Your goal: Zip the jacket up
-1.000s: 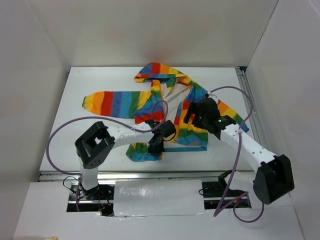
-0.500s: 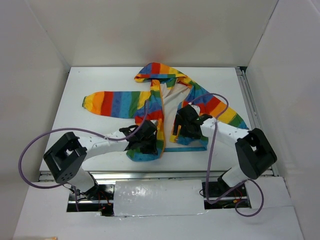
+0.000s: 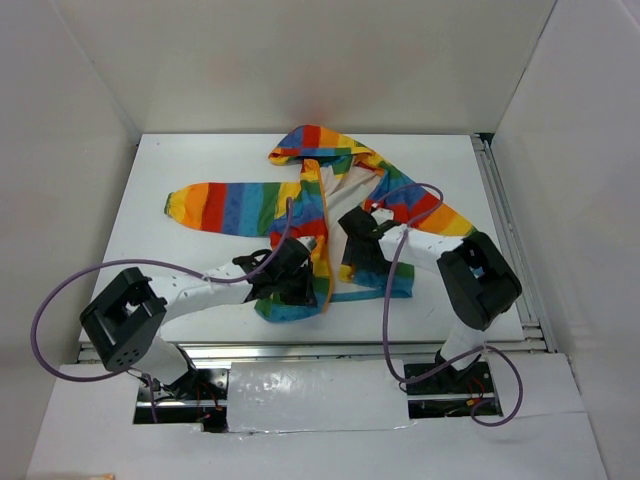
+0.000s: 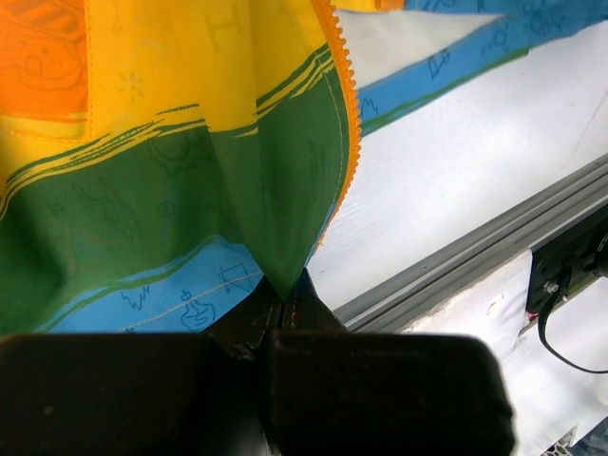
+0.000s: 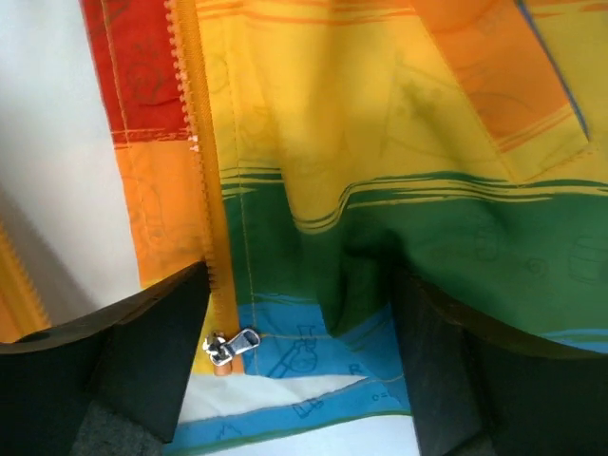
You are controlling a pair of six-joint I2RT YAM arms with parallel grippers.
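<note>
The rainbow-striped jacket lies unzipped on the white table, hood toward the back, white lining showing down the middle. My left gripper is shut on the bottom corner of the jacket's left front panel, right beside the orange zipper teeth; the cloth rises in a peak from the closed jaws. My right gripper hovers open over the hem of the right front panel. The silver zipper slider sits at the bottom of the orange zipper tape, just inside the left finger.
A metal rail runs along the table's near edge, close to my left gripper. Another rail borders the right side. White walls enclose the table. Purple cables loop off both arms.
My right arm has swung left from the jacket's right sleeve to the bottom of the right front panel, jaws narrowing slightly. The left gripper lifted slightly and turned, still holding the hem.
</note>
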